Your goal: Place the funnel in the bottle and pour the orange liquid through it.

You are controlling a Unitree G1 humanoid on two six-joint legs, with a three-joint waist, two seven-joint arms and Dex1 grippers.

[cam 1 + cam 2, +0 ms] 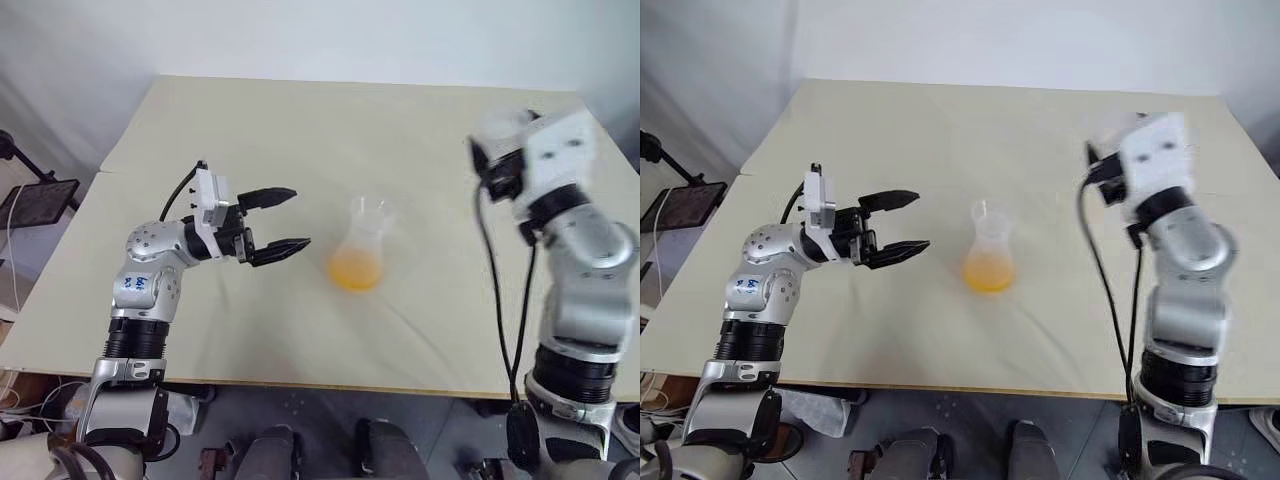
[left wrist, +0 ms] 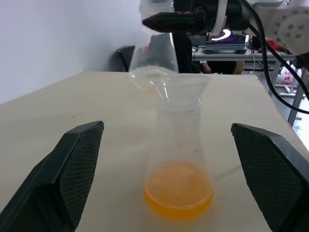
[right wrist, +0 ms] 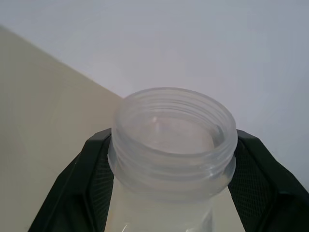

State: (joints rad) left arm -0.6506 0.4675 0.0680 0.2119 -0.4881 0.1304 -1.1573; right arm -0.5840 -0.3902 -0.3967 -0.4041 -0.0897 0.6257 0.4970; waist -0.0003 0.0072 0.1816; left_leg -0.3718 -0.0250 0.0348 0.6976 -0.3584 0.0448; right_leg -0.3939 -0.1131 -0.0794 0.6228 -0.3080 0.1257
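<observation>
Pale matte counter (image 1: pixel 300 130), conical clear bottle (image 1: pixel 360 255) at centre, funnel (image 2: pixel 154 72) tilted in its neck, orange liquid (image 2: pixel 178 195) pooled inside, left gripper (image 1: pixel 280 220) at its 9 o'clock with jaws wide, right gripper (image 3: pixel 174 193) at 2 o'clock, jaws clamping a threaded translucent jar (image 3: pixel 174 145).

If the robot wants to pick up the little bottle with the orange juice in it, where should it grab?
Probably the straight neck, just under the funnel. The bottle stands upright and its base flares out wide, so the narrow neck fits the jaws better. Come in level from the robot's left, where the open left gripper already faces it, and stay below the funnel so it isn't knocked.
</observation>
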